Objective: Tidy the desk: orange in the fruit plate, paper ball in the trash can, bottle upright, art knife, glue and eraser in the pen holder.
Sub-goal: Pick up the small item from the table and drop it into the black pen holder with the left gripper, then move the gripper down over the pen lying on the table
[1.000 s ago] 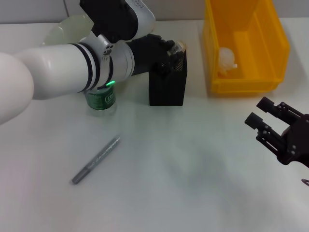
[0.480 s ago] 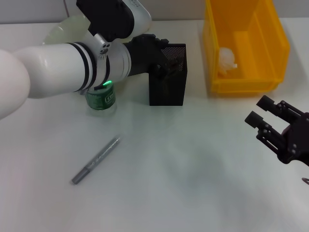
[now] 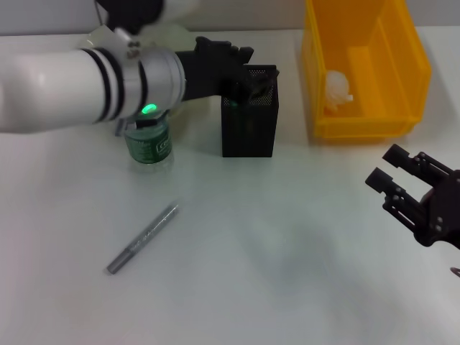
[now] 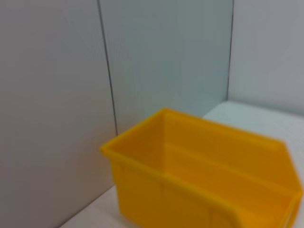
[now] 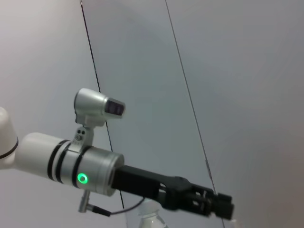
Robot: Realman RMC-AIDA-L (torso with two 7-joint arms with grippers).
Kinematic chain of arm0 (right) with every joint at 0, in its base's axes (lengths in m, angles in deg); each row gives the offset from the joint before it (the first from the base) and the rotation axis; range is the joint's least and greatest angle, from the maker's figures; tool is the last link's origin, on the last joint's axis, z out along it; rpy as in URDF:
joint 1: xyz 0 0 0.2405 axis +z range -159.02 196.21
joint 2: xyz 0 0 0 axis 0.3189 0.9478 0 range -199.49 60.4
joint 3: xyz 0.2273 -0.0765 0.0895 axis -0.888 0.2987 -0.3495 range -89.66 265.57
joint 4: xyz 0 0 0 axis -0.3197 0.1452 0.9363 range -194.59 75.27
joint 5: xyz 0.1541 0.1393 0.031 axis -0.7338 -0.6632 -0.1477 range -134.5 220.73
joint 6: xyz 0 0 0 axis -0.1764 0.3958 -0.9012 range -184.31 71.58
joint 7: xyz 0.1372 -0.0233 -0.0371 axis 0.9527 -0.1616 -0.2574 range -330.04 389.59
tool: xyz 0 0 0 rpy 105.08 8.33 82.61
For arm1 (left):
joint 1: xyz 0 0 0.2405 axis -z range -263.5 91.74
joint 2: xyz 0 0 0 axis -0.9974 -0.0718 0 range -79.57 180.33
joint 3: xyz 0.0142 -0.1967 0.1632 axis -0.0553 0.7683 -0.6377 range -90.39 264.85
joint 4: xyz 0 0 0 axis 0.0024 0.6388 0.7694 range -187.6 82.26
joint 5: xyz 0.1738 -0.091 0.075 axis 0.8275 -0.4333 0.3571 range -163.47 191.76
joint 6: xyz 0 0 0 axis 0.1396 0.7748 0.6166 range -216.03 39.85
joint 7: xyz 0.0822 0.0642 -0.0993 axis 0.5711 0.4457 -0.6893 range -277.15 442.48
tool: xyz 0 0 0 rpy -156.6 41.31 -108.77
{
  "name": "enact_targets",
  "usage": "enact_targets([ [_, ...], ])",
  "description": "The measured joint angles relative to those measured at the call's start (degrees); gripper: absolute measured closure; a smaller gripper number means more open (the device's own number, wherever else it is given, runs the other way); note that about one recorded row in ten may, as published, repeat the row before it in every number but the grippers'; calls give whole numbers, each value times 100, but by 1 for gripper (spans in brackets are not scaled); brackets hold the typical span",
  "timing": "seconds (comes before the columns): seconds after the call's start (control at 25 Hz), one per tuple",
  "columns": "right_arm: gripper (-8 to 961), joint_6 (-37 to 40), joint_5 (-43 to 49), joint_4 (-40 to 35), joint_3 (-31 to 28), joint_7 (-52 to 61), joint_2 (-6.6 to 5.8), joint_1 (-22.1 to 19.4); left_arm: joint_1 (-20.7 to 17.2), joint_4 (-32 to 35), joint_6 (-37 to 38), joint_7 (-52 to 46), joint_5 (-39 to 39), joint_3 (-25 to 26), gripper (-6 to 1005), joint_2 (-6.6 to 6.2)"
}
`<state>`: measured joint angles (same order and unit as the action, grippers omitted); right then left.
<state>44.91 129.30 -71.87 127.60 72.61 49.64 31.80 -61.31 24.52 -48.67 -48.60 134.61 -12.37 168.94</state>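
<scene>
My left gripper (image 3: 241, 65) hangs open just above the left rim of the black mesh pen holder (image 3: 249, 115), with nothing between its fingers; the right wrist view shows it side-on (image 5: 211, 203). Under the left arm the bottle (image 3: 149, 147) stands upright. Alone on the desk (image 3: 273, 244) at front left lies the silver-grey marker pen (image 3: 144, 238). Inside the yellow trash can (image 3: 402, 79) rests the paper ball (image 3: 336, 91). A slice of the fruit plate (image 3: 99, 34) peeks out behind the arm. Orange, eraser and art knife are hidden. My right gripper (image 3: 394, 171) hovers open at the front right.
The trash can (image 4: 199, 180) fills the lower right of the left wrist view, against a grey wall. It stands a hand's width to the right of the pen holder. The left arm spans the back left of the desk over the bottle.
The beige eraser held over the pen holder a second ago is gone from the left gripper. The left arm has risen slightly. The right arm has stayed put.
</scene>
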Motion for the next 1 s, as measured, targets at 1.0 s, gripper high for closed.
enact_targets([
  [1.0,456,50,22,0,50,42,-2,10,-86,-3624,5056,6186,-5026,2926,287,-13],
])
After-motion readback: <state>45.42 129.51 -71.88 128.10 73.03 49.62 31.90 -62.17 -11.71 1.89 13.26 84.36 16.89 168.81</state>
